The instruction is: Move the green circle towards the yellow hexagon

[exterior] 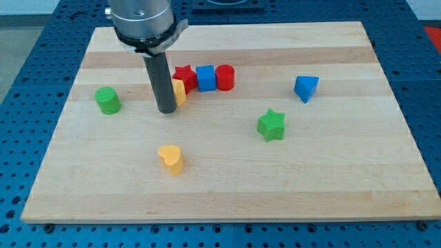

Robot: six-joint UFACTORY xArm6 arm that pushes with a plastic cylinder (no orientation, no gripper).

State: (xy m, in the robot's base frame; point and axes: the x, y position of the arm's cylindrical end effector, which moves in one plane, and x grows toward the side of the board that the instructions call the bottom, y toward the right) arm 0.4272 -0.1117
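Observation:
The green circle (107, 100) is a short green cylinder at the view's left on the wooden board (227, 186). The yellow hexagon (180, 91) sits near the middle top, partly hidden behind my rod. My tip (167, 109) rests on the board just left of the yellow hexagon, touching or almost touching it. The tip is well to the right of the green circle, with a wide gap between them.
A red star (184, 75), a blue cube (205, 78) and a red cylinder (224, 77) form a row right of the yellow hexagon. A blue triangular block (305, 87) lies at the right, a green star (271, 125) below it, a yellow heart (170, 159) at lower middle.

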